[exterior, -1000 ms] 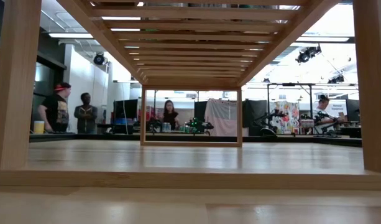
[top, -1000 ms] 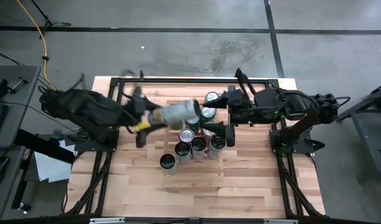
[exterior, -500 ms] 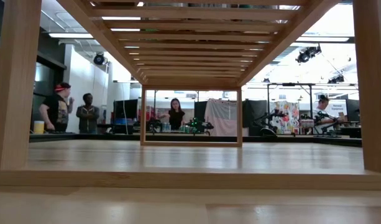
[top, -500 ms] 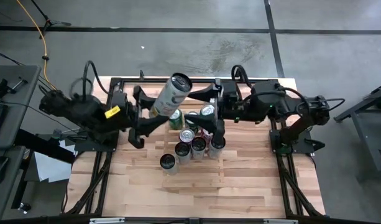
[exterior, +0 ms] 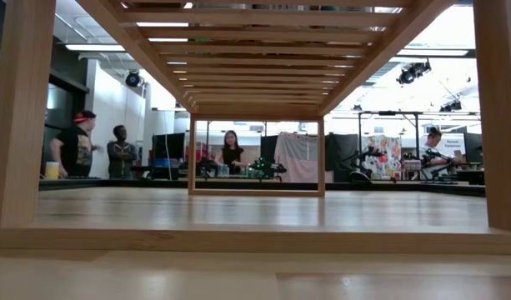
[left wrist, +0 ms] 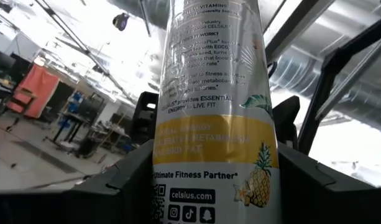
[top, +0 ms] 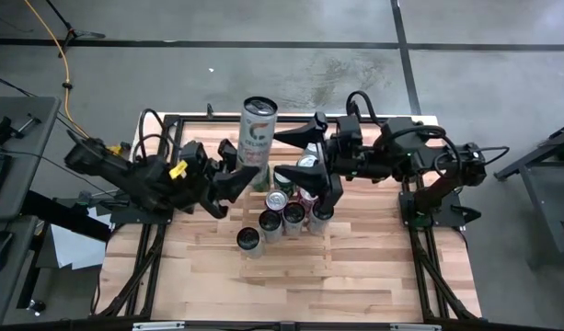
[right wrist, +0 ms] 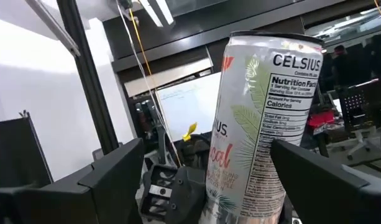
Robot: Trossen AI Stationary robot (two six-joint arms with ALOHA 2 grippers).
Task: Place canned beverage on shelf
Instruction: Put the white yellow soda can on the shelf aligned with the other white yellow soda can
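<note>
Since a moment ago the tall can [top: 257, 133] has swung from lying tilted across the middle of the high view to standing upright, its dark top facing the camera above. Its own place is now just above the centre of the high view, lifted clear of the cluster of cans [top: 286, 210] that stand together on the counter [top: 355, 276] below it.

From the left of that frame, the left gripper [top: 234, 175] reaches in and pinches the tall can low on its body; in the left wrist view the can [left wrist: 212, 118] fills the middle of the picture, with a dark finger [left wrist: 125, 180] pressed against either side of the yellow band and pineapple print.

Coming from the right, the right gripper [top: 314, 158] has moved in beside the tall can, with its fingers spread wide, one finger [top: 295, 135] near the can's upper part and the other pointing left toward its lower part. In the right wrist view the can [right wrist: 261, 124] stands between those two spread fingers [right wrist: 112, 171], and I cannot tell whether either one touches it.

At counter height, the low view looks through the shelf [exterior: 255, 50], its pale wooden slats overhead and its posts framing the view. Far beyond it, people [exterior: 92, 150] stand in the room, at the left of that picture.
</note>
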